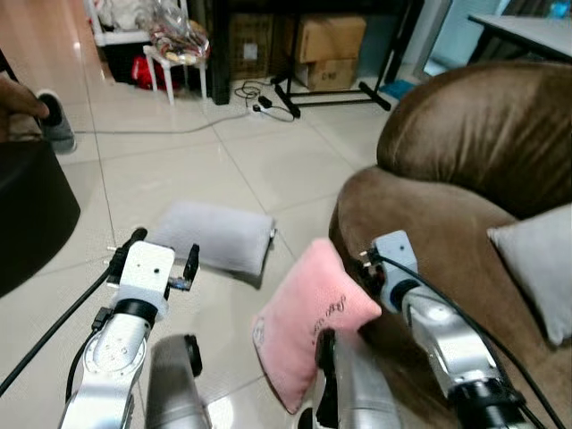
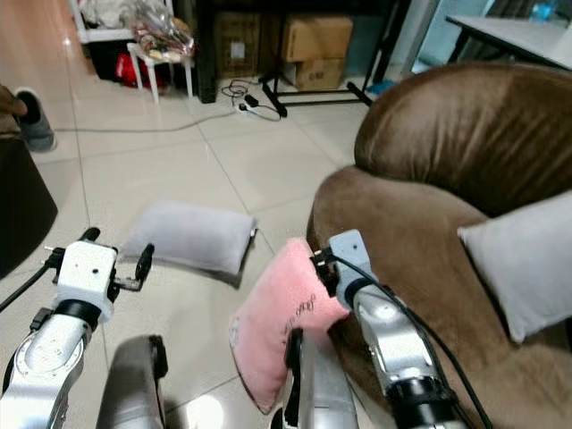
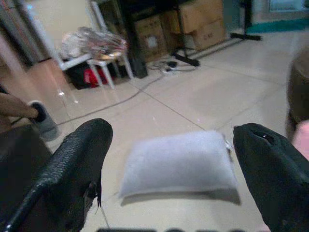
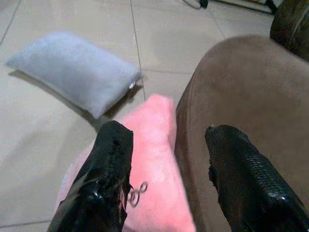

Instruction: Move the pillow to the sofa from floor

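Pink pillow (image 1: 308,313) leans on the sofa (image 1: 447,223) – bottom hidden behind robot. Right gripper (image 4: 166,179) above, spread apart; left gripper (image 3: 174,164) spread too, facing grey pillow (image 3: 178,164).

Pale glossy tile floor (image 1: 268,170), lit from above.
Ahead stand cardboard boxes (image 1: 326,49) under a dark table, a black stand (image 1: 331,94) with tangled cables (image 1: 259,98), and a small white stool (image 1: 174,67); a dark round seat (image 1: 27,214) sits leftward.
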Tool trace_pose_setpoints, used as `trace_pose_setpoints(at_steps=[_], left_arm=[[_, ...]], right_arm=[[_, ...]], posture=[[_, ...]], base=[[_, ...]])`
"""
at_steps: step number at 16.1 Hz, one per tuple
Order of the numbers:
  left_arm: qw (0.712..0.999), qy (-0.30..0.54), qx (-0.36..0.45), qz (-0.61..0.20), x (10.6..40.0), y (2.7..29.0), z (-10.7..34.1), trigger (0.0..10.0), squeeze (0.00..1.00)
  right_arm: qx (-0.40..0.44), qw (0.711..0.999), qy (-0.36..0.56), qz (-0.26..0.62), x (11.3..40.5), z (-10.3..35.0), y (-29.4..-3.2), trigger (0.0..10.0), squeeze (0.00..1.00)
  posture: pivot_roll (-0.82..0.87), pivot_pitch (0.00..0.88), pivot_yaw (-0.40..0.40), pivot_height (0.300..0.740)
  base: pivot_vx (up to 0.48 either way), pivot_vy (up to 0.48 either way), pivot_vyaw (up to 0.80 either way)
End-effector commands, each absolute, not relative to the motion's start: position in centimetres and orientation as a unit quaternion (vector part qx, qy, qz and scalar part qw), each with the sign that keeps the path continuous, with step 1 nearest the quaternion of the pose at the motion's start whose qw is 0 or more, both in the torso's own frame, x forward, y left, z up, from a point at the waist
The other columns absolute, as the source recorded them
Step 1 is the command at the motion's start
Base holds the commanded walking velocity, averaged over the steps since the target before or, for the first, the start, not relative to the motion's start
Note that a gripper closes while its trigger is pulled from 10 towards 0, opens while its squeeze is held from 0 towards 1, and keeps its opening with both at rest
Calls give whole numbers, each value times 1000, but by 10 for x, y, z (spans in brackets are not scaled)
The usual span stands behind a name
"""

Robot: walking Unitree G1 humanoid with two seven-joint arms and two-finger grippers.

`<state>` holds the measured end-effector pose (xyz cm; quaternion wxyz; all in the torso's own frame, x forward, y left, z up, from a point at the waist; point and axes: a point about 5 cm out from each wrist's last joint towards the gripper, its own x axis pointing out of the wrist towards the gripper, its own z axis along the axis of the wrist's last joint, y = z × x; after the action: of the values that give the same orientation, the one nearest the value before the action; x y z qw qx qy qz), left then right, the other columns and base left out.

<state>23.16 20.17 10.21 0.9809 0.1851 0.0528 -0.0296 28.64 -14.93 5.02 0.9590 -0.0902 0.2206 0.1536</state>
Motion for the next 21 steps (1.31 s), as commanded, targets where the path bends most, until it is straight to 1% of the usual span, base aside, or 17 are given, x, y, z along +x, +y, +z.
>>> trace_pose_setpoints(at_steps=[1, 7, 8, 9, 10, 11, 13, 14, 16, 18, 21], left_arm=[[981, 52, 183, -49, 235, 195, 102, 10000, 0], [981, 54, 177, -59, 236, 193, 99, 10000, 0], [981, 54, 175, -63, 236, 192, 99, 10000, 0], [980, 55, 175, -72, 236, 189, 98, 10000, 0], [980, 56, 175, -80, 236, 188, 98, 10000, 0], [978, 55, 175, -99, 235, 183, 98, 10000, 0], [976, 57, 177, -113, 232, 181, 96, 10000, 0], [974, 60, 180, -120, 229, 181, 95, 10000, 0], [973, 56, 176, -137, 225, 177, 99, 10000, 0], [972, 51, 175, -151, 224, 177, 103, 10000, 0], [967, 45, 172, -181, 218, 173, 112, 10000, 0]], right_arm=[[-95, 960, 212, 155, 292, 55, -150, 10000, 0], [-85, 957, 220, 168, 297, 47, -136, 10000, 0], [-94, 955, 222, 174, 298, 46, -133, 10000, 0], [-84, 954, 224, 181, 298, 45, -131, 10000, 0], [-73, 955, 222, 183, 299, 45, -130, 10000, 337], [-55, 957, 214, 185, 301, 48, -129, 10000, 1000], [-63, 958, 216, 176, 306, 47, -130, 10000, 1000], [-74, 960, 222, 154, 310, 45, -135, 10000, 1000], [-56, 968, 214, 120, 317, 49, -143, 10000, 1000], [-25, 976, 196, 96, 326, 58, -144, 10000, 1000], [-41, 975, 200, 90, 333, 57, -140, 10000, 1000]], posture=[[-46, 0, -119, 471], [-44, 0, -123, 421], [-45, 0, -124, 421], [-41, 0, -129, 421], [-40, 0, -132, 421], [-41, 0, -138, 421], [-48, 0, -138, 421], [-53, 15, -130, 421], [-72, 59, -106, 421], [-80, 103, -82, 421], [-72, 170, -60, 421]], base=[[0, 0, 0], [0, 0, 0], [0, 0, 0], [0, 0, 0], [0, 0, 0], [0, 0, 0], [0, 0, 0], [0, 0, 0], [0, 0, 0], [0, 0, 0], [0, 0, 0]])
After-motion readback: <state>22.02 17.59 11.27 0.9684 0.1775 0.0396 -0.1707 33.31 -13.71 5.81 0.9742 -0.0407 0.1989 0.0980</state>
